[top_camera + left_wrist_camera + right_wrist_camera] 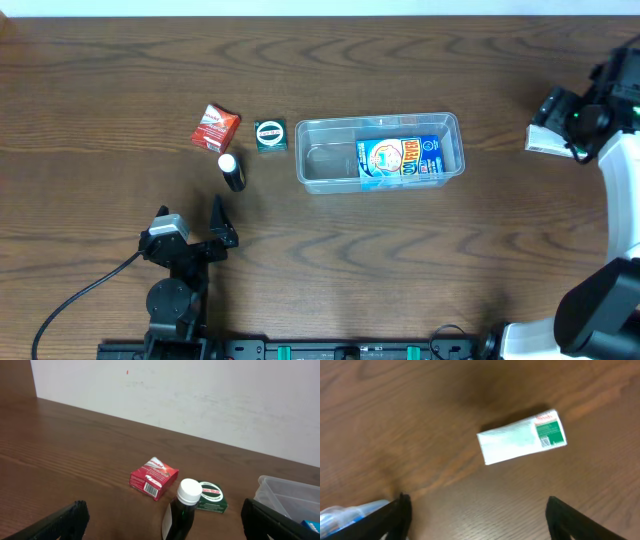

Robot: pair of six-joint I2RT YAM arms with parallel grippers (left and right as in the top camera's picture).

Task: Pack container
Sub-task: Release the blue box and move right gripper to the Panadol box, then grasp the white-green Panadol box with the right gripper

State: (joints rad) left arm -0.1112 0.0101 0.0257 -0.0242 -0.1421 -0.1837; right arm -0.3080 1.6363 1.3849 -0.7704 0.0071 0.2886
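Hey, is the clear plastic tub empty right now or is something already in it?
Not empty: the clear plastic rectangular tub holds one blue printed packet lying flat; the rest is bare.

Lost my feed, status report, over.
Left gripper open, empty. Right gripper open above white box. Container holds blue packet. Nothing blocking it.

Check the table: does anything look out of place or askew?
The white and green box lies alone at the far right, well apart from the container and askew. Nothing looks spilled or damaged.
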